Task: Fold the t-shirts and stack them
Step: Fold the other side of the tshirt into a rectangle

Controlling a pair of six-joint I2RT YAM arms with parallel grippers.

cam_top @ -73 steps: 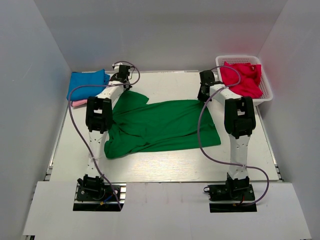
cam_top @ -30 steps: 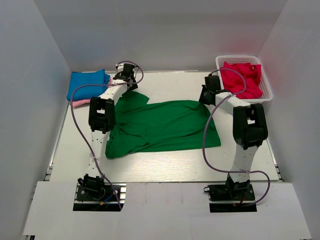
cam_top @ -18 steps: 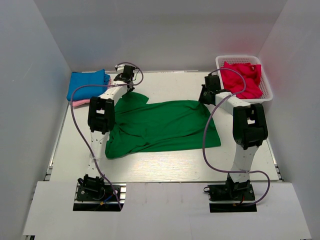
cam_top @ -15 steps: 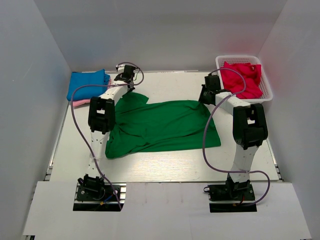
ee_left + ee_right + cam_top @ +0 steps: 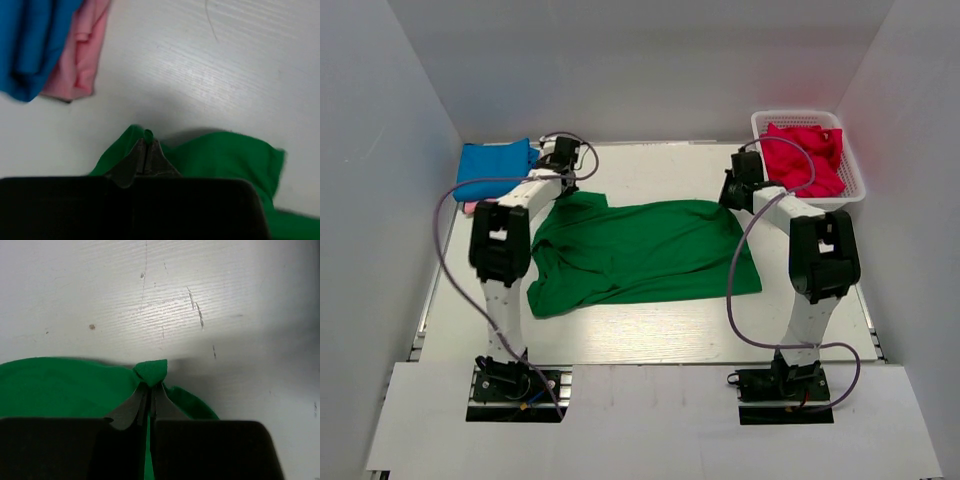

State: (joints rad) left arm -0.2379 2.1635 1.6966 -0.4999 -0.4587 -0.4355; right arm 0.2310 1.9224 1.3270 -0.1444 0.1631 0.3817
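The large dark green t-shirt [image 5: 640, 250] lies spread across the middle of the table. My left gripper [image 5: 563, 183] is shut on its far left corner, and in the left wrist view [image 5: 146, 143] a green fold pokes out past the closed fingertips. My right gripper [image 5: 729, 196] is shut on the far right corner, and in the right wrist view [image 5: 150, 382] a green tuft is pinched between the tips. A folded blue t-shirt [image 5: 495, 163] lies on a pink one [image 5: 472, 207] at the far left. Both also show in the left wrist view, blue [image 5: 35, 45] and pink [image 5: 80, 60]. A red t-shirt [image 5: 805, 155] sits in the basket.
The white lattice basket [image 5: 853, 194] stands at the far right corner, close to my right arm. White walls enclose the table on the left, far and right sides. Purple cables loop from both arms.
My left arm has lifted the green shirt's far left corner a little. The right gripper has held its place.
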